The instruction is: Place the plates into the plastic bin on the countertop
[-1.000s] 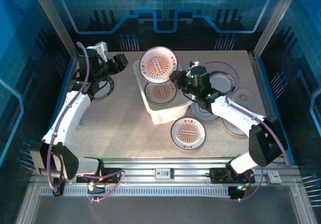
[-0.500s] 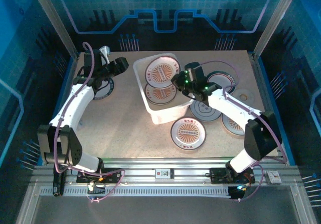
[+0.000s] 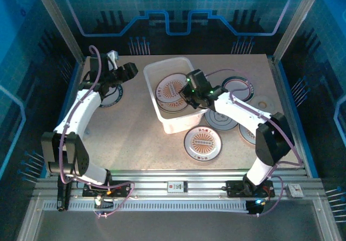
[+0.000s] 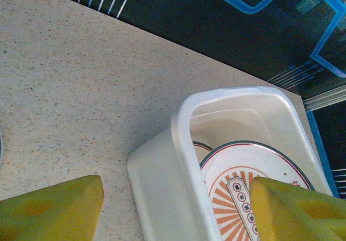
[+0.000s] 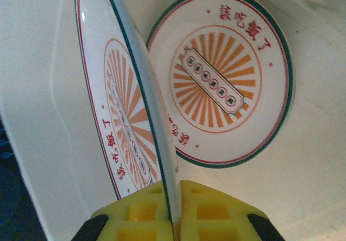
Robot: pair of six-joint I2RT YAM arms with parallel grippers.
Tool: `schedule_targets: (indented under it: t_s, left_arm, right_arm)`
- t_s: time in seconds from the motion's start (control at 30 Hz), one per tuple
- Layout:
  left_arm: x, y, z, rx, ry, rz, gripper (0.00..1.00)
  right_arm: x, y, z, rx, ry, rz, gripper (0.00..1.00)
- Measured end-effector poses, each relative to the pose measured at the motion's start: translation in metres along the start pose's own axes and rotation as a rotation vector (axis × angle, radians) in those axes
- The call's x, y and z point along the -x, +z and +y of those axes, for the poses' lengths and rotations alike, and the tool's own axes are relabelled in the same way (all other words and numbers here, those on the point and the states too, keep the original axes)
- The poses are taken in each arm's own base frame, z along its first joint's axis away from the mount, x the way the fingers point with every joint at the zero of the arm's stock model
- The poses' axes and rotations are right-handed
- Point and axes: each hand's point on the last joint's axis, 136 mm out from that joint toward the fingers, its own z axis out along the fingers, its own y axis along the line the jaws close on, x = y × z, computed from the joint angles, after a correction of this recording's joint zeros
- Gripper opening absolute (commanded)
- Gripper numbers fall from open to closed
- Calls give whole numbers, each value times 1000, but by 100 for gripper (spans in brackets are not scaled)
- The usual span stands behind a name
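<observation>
The plastic bin (image 3: 178,125) stands mid-table on the countertop (image 3: 135,138). My right gripper (image 3: 186,91) reaches into it, shut on the rim of an orange-sunburst plate (image 3: 168,86). In the right wrist view that held plate (image 5: 127,95) stands on edge, clamped in my right gripper (image 5: 176,189), beside a like plate (image 5: 221,79) lying flat on the bin floor. My left gripper (image 3: 130,71) hovers open just left of the bin. The left wrist view has my left gripper (image 4: 173,211) astride the bin's wall (image 4: 181,127), touching nothing, with a plate (image 4: 238,168) inside.
More plates lie on the table: one (image 3: 203,142) in front of the bin, others (image 3: 220,119) (image 3: 251,135) (image 3: 239,87) to its right, one (image 3: 111,95) under the left arm. A thin pale disc (image 3: 263,105) lies far right. Bare countertop lies left of the bin.
The right gripper has carried its plate from above the bin down into it and tipped it lower. The left arm moved down.
</observation>
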Motion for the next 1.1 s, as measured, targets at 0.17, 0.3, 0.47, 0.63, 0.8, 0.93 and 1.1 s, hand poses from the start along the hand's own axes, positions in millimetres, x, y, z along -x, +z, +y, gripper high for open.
schedule_targets:
  t_s: [0.17,0.3,0.47,0.63,0.8,0.93,1.1]
  left_arm:
    - [2,-3,10,19,-7,-6,73]
    - [4,-9,16,32,-16,-12,73]
    - [6,-18,18,30,-18,-25,73]
    - [5,-24,20,30,-18,-31,73]
    - [2,-25,23,33,-13,-24,73]
    - [-3,-25,23,30,-16,-11,73]
    - [-5,-25,24,29,-18,-5,73]
  right_arm:
    - [-3,7,-3,-43,52,-12,0]
    - [-4,15,-5,-77,75,-42,0]
    - [-7,19,2,-82,108,-67,0]
    - [-6,21,2,-87,132,-98,0]
    - [-5,24,2,-92,143,-135,0]
    - [-3,26,4,-82,166,-157,0]
    - [-10,33,2,-84,212,-140,0]
